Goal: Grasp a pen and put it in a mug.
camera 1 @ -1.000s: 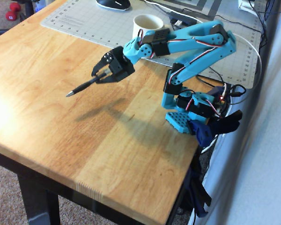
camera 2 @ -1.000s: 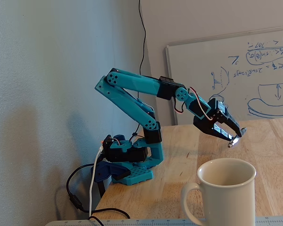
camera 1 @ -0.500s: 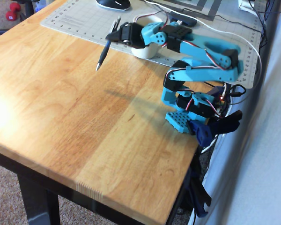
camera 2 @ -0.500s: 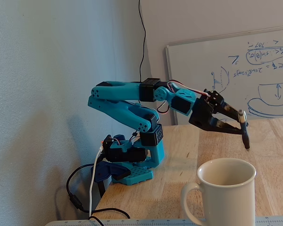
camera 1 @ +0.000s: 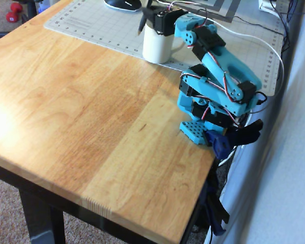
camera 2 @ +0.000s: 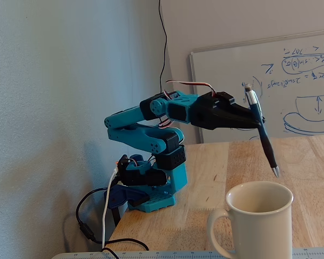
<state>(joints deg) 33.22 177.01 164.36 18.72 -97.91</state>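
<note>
Cream-white ceramic mug [camera 2: 257, 221] sits below my claw [camera 2: 255, 123], which is clamped on the slim dark pen [camera 2: 262, 136]; its long axis hangs near-vertical, silver tip down, above the rim.

— What else is around?
— A wooden counter [camera 1: 81, 112] with a pale gridded cutting mat [camera 1: 101, 28] along its far edge in the overhead view. A dark computer mouse [camera 1: 123, 4] sits at the mat's top edge.
— Anything behind?
— In the fixed view, a whiteboard [camera 2: 291, 70] with blue scribbles leans against the wall. Something red, possibly dumbbells [camera 1: 14, 11], lies on the floor, top left overhead.
</note>
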